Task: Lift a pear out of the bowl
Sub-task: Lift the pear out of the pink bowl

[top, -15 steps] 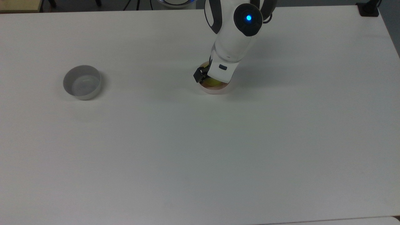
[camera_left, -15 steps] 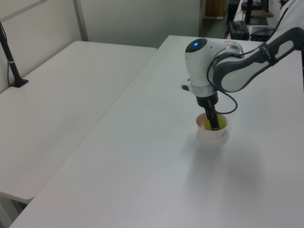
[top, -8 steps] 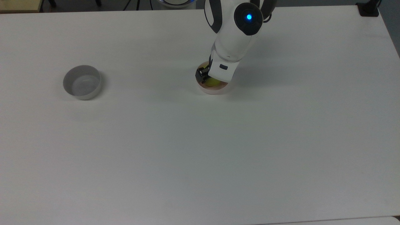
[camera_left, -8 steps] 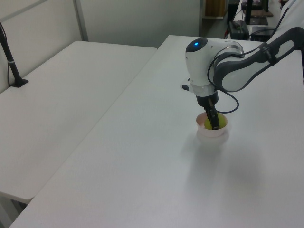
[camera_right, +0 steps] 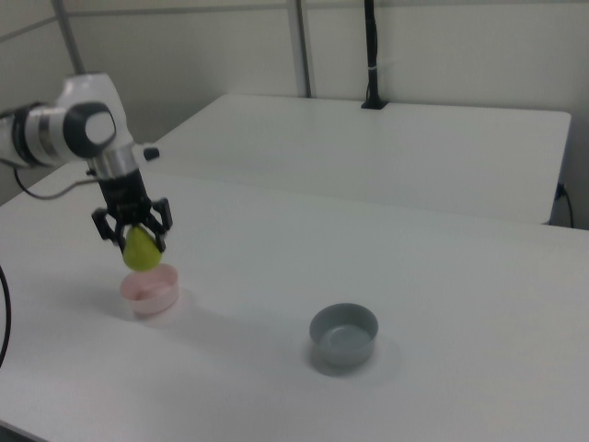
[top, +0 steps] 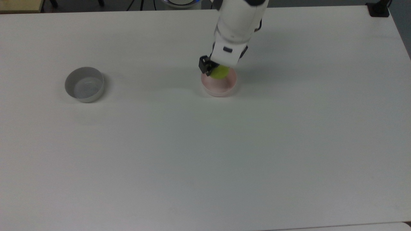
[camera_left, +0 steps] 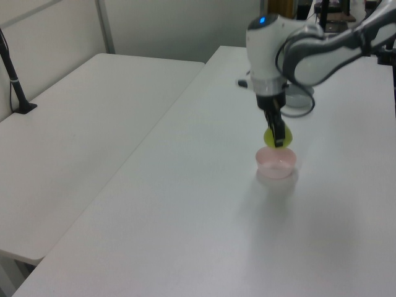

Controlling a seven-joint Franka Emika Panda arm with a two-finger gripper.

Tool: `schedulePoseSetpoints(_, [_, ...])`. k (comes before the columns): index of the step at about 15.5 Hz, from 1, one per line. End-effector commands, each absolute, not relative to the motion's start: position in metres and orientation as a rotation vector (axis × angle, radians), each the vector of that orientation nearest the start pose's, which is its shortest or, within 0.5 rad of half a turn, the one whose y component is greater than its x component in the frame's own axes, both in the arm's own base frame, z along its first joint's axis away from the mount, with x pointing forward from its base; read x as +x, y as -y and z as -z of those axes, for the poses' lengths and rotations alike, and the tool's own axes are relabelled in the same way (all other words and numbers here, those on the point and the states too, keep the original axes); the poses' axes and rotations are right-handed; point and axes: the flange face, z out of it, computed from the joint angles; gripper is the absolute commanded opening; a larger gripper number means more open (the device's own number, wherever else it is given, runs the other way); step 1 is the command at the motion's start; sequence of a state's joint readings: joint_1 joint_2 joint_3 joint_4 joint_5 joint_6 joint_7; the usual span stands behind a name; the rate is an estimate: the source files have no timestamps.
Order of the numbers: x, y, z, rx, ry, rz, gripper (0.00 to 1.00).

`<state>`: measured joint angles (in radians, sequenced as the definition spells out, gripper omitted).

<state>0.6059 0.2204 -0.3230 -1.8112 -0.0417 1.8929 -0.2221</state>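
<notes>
Where the top view looks down on the white desk (top: 205,154), bare surface runs wide toward the top view's bottom and both its sides, while the far edge lies close behind the arm (top: 239,19). The tool (top: 214,71) hangs over the pink bowl (top: 220,88), its fingers pinching the pear (top: 219,72), which sits over the bowl's far rim. A grey-white bowl (top: 84,84) stands well apart toward the top view's left, with nothing between the two bowls.

In the left view, the desk (camera_left: 204,235) stretches open toward the camera, its long edge running down the left view's left beside a second white table (camera_left: 74,148) set lower. The tool (camera_left: 276,136) points straight down, closed on the pear (camera_left: 272,138), which hangs clear above the pink bowl (camera_left: 276,164) without touching it. A dark post (camera_left: 13,74) stands on the second table, far from the arm (camera_left: 297,49).

In the right view, the desk (camera_right: 442,304) has open room to the right view's right and front, its near edge at the lower left. The tool (camera_right: 136,241) grips the pear (camera_right: 140,250) between its dark fingers (camera_right: 164,221), narrow end up, just above the pink bowl (camera_right: 151,291). The grey-white bowl (camera_right: 344,336) stands well apart to the right view's right. Another table (camera_right: 386,147) with an upright dark post (camera_right: 371,55) lies behind.
</notes>
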Motion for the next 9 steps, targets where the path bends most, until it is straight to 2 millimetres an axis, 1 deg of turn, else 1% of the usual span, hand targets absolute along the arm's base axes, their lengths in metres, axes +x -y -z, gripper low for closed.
schedulePoseSetpoints(1, [0.567, -0.158, -0.479, -3.105, 0.827, -0.192, 0.46])
schedulePoseSetpoints(3, [0.565, -0.144, -0.492, -3.105, 0.793, -0.18, 0.46])
schedulePoseSetpoints(4, [0.563, -0.133, -0.498, -3.105, 0.766, -0.189, 0.46])
schedulePoseSetpoints(5, [0.564, -0.112, -0.503, -3.109, 0.716, -0.204, 0.46])
schedulePoseSetpoints(7, [0.563, -0.08, -0.517, -3.108, 0.662, -0.177, 0.46])
schedulePoseSetpoints(8, [0.564, -0.058, -0.522, -3.116, 0.604, -0.164, 0.46])
schedulePoseSetpoints(9, [0.565, -0.041, -0.525, -3.123, 0.559, -0.155, 0.46])
